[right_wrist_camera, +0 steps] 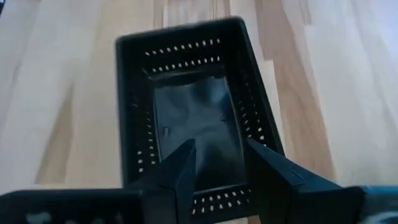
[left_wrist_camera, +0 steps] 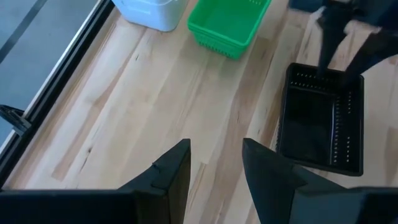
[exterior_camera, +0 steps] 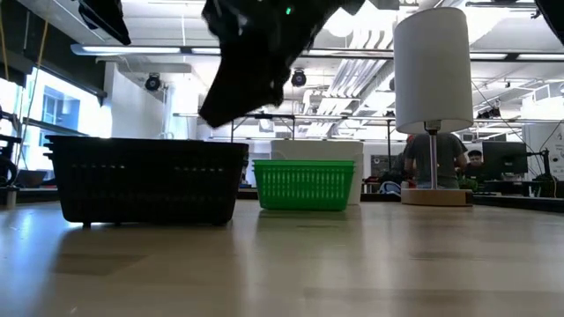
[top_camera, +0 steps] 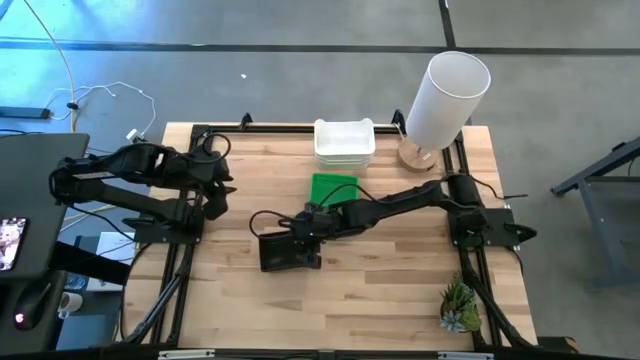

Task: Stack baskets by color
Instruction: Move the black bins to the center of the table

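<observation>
A black slotted basket (top_camera: 290, 250) stands on its base left of the table's middle, also seen in the right wrist view (right_wrist_camera: 193, 112) and the low view (exterior_camera: 145, 180). My right gripper (right_wrist_camera: 221, 149) hangs open just above the basket's right end (exterior_camera: 220, 110), slanting down, clear of its rim. A green basket (top_camera: 333, 187) stands on the table behind it, and stacked white baskets (top_camera: 345, 140) sit at the far edge. My left gripper (left_wrist_camera: 214, 149) is open and empty, raised over the table's left side (top_camera: 218, 200).
A tall white cylinder (top_camera: 447, 95) on a round wooden foot stands at the far right corner. A small green plant (top_camera: 460, 305) sits at the near right. Bare wood lies along the near edge and between my left gripper and the black basket.
</observation>
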